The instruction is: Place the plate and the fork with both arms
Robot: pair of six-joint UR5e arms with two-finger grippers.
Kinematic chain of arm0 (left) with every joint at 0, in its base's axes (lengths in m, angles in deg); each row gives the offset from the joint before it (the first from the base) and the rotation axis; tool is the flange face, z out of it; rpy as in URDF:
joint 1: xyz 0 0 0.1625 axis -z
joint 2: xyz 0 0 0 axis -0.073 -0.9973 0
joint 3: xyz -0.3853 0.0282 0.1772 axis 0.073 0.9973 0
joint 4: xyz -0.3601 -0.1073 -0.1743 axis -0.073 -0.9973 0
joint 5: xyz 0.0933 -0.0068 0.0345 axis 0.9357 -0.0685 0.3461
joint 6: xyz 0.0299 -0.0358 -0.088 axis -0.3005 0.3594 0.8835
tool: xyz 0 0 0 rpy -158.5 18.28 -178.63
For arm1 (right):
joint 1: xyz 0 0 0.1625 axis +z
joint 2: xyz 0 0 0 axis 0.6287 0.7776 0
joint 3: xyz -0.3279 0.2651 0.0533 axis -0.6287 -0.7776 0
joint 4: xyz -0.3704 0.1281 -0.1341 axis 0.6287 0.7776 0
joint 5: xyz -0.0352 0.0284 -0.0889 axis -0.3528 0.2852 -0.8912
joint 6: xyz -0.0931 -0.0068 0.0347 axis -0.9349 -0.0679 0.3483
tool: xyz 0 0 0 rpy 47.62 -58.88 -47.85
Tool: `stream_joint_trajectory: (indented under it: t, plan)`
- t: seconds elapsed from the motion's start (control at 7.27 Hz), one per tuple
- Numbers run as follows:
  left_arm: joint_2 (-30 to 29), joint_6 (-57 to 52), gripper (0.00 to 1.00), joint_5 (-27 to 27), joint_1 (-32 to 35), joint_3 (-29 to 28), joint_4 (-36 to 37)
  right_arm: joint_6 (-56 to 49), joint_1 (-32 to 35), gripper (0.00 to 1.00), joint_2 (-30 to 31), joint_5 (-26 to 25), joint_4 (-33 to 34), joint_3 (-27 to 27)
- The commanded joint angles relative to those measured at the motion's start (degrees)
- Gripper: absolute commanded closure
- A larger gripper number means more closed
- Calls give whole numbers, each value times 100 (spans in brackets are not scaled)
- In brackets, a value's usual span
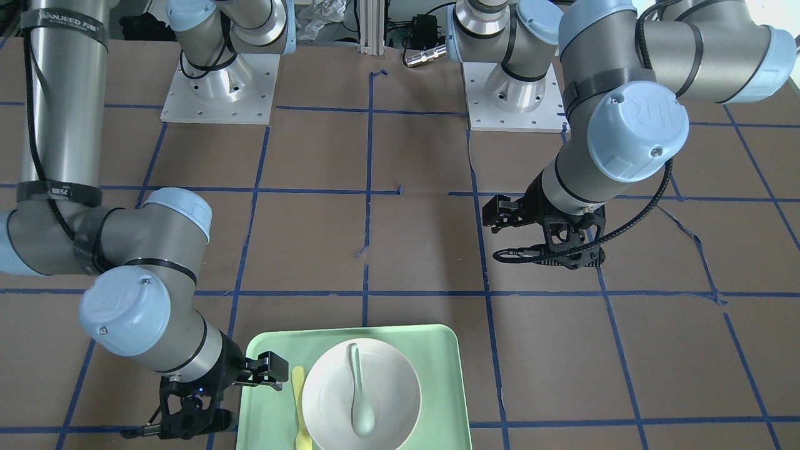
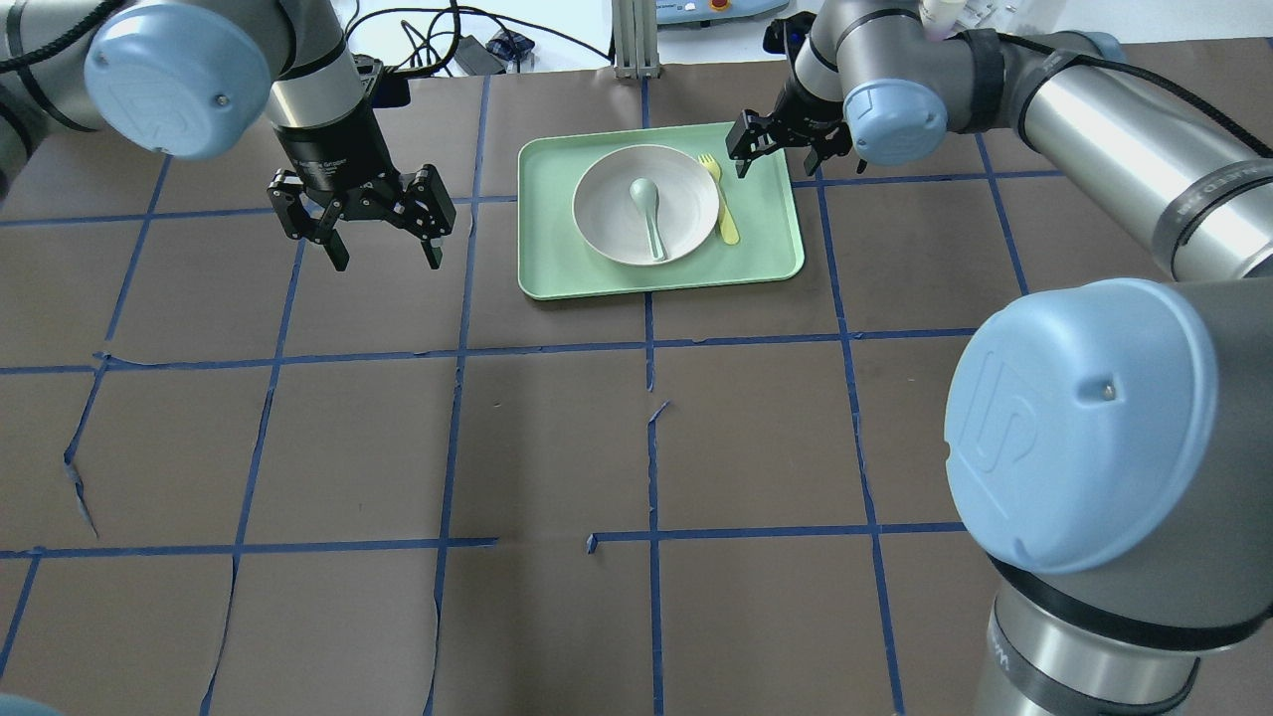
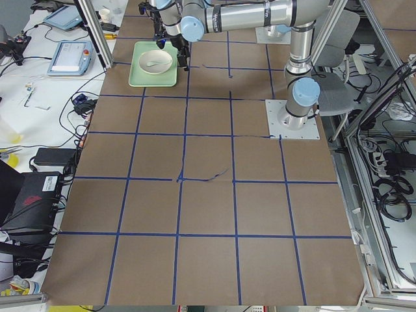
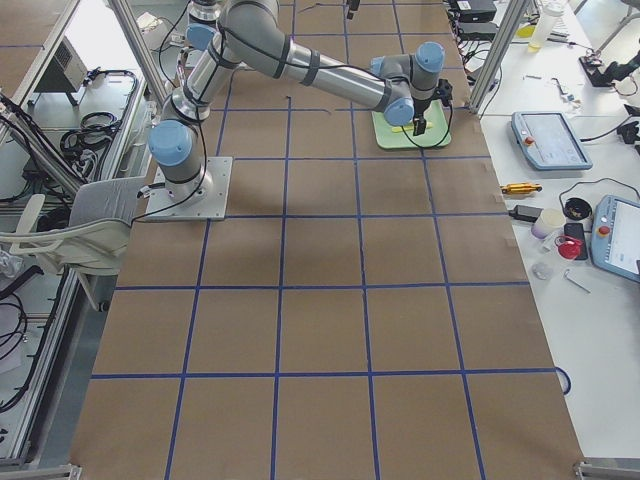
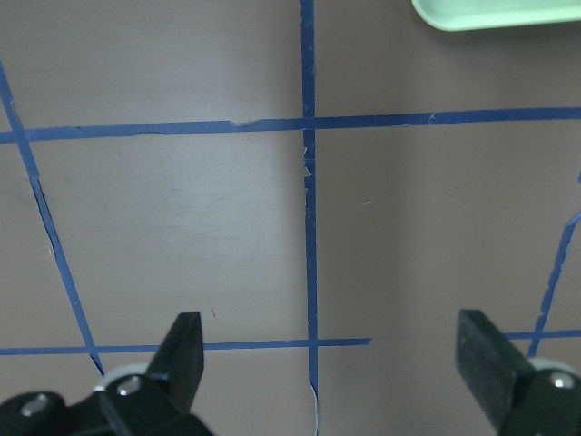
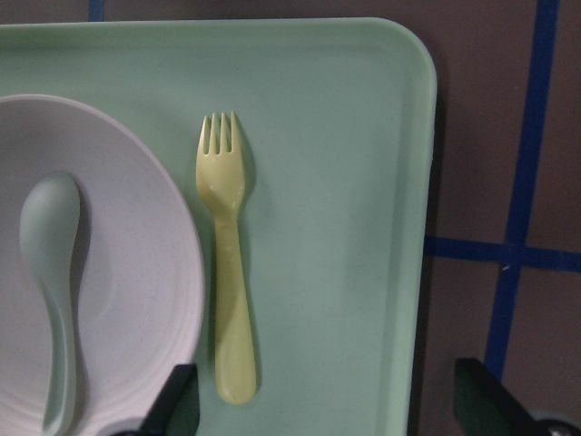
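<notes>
Bright, even light falls from above, so shadows on the brown tabletop (image 2: 557, 447) are soft and faint. In the right wrist view the green tray (image 6: 363, 182) throws a narrow dark shadow along its right edge. Glare streaks the metal tube of the right arm (image 2: 1124, 149) in the overhead view. The front-facing view's top right corner burns out white. The left wrist view is slightly soft, with a pale sheen on the tabletop.

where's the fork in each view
Front-facing: fork bottom, left of centre, left of the plate.
Overhead: fork top centre, right of the plate.
Exterior left: too small to make out.
Exterior right: cannot tell, right arm in front.
Left wrist: not in it.
Right wrist: fork centre.
Shared landmark: the green tray.
</notes>
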Motion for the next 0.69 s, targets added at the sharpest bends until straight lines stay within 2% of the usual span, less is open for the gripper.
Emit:
stream_joint_trajectory:
  t: [0.0, 0.28, 0.55]
  plan:
    - [1, 272, 0, -15, 8, 9, 145, 7, -5, 0, 651, -678, -907, 2]
    - [-16, 553, 0, -7, 51, 9, 459, 16, -5, 0, 1573, -899, -2015, 11]
    - [97, 564, 0, -6, 148, -26, 567, 200, 65, 0, 2189, -926, -2999, 2]
